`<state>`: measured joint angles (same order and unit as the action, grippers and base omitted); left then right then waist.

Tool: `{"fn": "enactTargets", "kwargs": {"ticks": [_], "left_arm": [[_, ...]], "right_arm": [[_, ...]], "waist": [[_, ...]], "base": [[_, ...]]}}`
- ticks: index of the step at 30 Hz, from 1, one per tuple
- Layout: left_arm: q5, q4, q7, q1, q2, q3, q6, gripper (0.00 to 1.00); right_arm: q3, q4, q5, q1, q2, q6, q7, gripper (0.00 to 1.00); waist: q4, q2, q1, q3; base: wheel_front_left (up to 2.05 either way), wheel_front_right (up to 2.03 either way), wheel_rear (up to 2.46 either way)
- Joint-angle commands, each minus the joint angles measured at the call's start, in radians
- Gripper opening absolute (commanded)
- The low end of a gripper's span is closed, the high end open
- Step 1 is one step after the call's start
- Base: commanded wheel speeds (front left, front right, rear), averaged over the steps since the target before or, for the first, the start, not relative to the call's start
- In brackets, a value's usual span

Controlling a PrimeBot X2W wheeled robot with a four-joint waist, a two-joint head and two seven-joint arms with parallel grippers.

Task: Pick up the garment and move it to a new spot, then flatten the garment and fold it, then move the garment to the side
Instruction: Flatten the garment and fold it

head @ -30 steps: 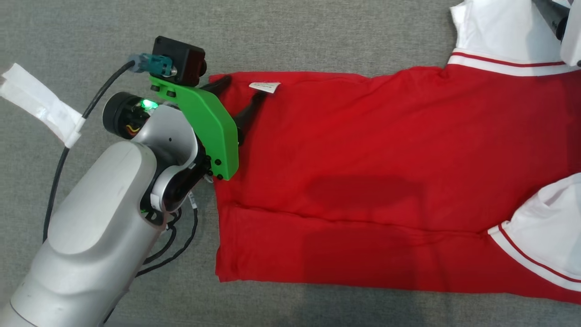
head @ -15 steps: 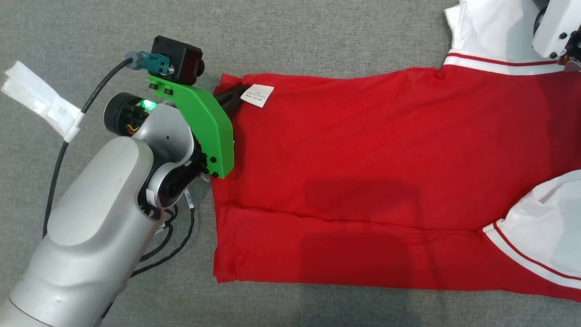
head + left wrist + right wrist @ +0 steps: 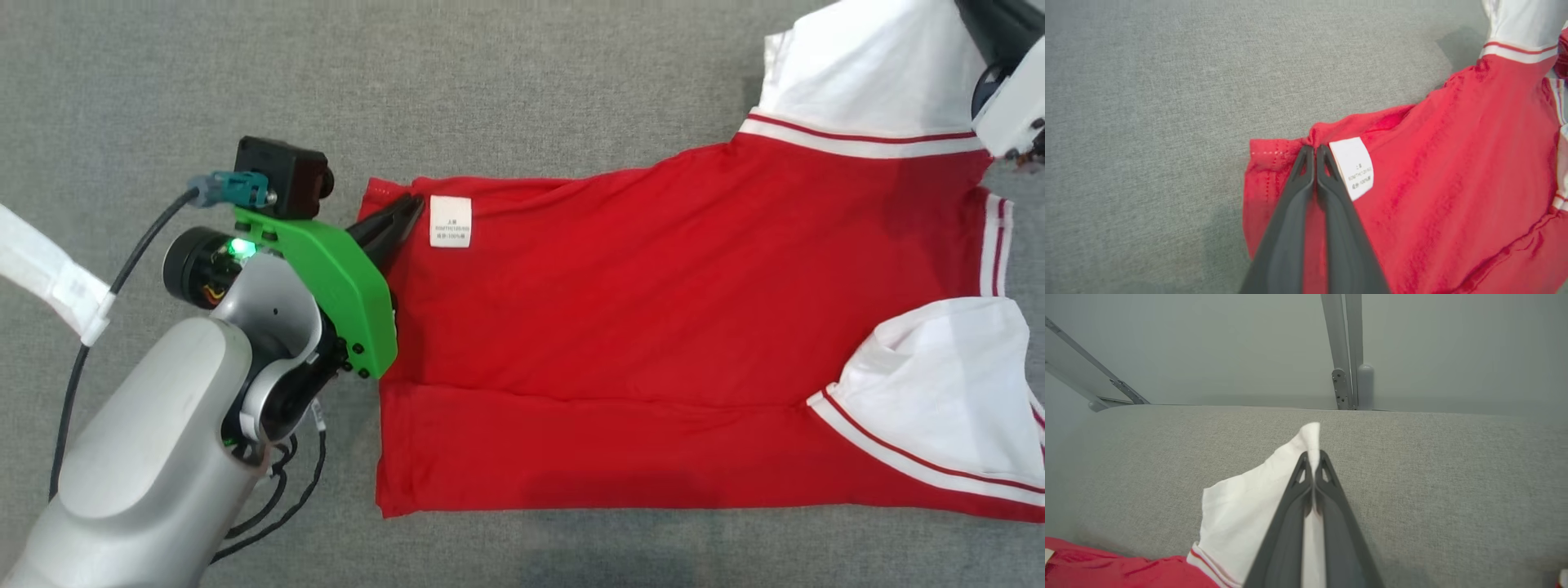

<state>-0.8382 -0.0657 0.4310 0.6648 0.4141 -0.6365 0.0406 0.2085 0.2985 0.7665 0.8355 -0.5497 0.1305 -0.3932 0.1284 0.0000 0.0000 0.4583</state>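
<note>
The left end effector is clamping its two dark fingers together on the hem corner of the garment. It is pinching a small ridge of red cloth that is bunching up right at its tips. The white hem tag is lying just beside those tips, on their right in the left wrist view. From that pinch the red body is spreading away across the grey desk, lying mostly flat with one long crease running along it.

The right end effector is likewise clenching, gripping the edge of a white sleeve. A tip of white cloth is poking up past its fingertips, and the sleeve is draping back from them toward the red-and-white striped seam. The second white sleeve is lying flat, well apart from the left end effector. A green bracket is sitting on the left wrist, just behind the fingers.
</note>
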Motion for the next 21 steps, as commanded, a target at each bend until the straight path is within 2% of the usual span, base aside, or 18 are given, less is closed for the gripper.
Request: {"fn": "enactTargets", "kwargs": {"ticks": [1,10,15,21], "left_arm": [[0.005,0.020,-0.010,-0.032,0.016,0.005,0.012,0.00],[0.027,0.130,-0.096,-0.223,0.073,0.020,0.087,0.00],[0.011,0.127,-0.160,-0.307,0.051,0.019,0.097,0.00],[0.013,0.092,-0.235,-0.381,0.032,0.022,0.111,0.00]], "right_arm": [[-0.004,-0.027,0.018,-0.043,-0.004,0.000,0.015,0.00],[-0.079,-0.219,0.083,-0.371,-0.004,0.000,0.085,0.00],[-0.138,-0.321,0.102,-0.555,0.053,0.000,0.117,0.00],[-0.158,-0.358,0.089,-0.698,0.138,0.000,0.143,0.00]], "waist": [[-0.035,0.0000,0.0000,-0.066],[-0.074,0.0000,0.0000,-0.155],[-0.086,0.0000,0.0000,-0.186],[-0.108,0.0000,0.0000,-0.210]], "base": [[0.00,0.00,0.00],[0.00,0.00,0.00],[0.00,0.00,0.00],[0.00,0.00,0.00]]}}
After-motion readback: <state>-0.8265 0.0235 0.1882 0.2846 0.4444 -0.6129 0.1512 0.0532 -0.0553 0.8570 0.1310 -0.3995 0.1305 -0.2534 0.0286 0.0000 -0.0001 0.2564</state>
